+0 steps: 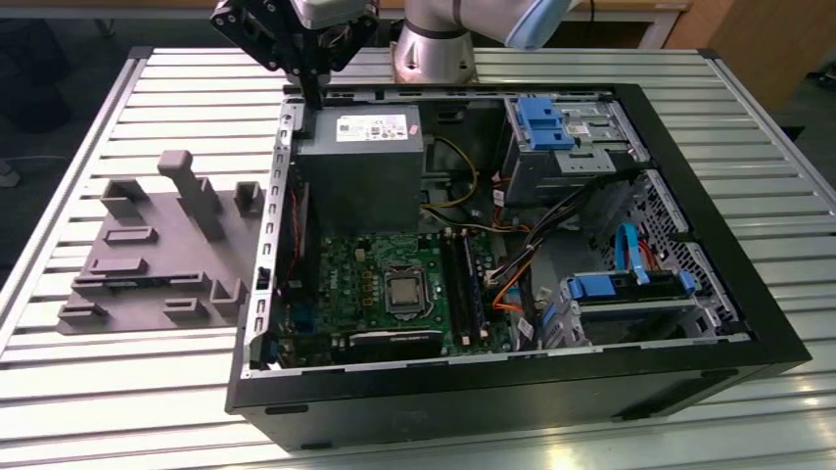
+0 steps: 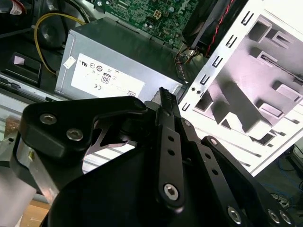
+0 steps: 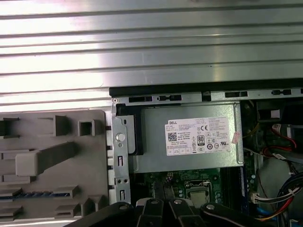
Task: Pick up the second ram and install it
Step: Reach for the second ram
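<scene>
Edgewise, second ram (image 3: 38,194), thin dark-blue strip, seated in gray fixture (image 3: 47,142).

Black gripper (image 2: 165,94) of jointed links, silver screws; silver-grey arm (image 1: 432,49) with pale-blue joint cap (image 1: 535,22).

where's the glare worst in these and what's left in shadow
First wrist view: the table slats glare near white. Second wrist view: the gripper is a dark mass, the gray fixture washed pale. Exterior view: even light, the computer case shadowed inside.
</scene>
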`<action>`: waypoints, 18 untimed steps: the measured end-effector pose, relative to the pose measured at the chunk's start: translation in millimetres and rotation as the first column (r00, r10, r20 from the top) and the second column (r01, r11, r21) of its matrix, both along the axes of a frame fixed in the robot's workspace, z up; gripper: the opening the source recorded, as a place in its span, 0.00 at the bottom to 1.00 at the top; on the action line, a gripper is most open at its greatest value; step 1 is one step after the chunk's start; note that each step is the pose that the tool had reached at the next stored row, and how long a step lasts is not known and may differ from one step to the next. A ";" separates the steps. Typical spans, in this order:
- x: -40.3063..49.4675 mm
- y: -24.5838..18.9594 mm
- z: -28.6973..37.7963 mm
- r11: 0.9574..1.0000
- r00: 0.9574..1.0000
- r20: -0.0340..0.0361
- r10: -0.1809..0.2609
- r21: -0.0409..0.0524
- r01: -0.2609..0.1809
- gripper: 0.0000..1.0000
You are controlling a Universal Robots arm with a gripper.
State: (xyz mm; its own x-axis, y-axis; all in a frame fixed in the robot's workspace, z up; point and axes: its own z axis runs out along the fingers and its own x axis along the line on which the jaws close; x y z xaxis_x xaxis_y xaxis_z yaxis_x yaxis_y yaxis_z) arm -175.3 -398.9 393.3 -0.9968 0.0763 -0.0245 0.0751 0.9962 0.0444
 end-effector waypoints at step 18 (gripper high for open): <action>-19.2 0.0 0.0 1.000 1.000 0.000 0.000 0.000 0.000 0.11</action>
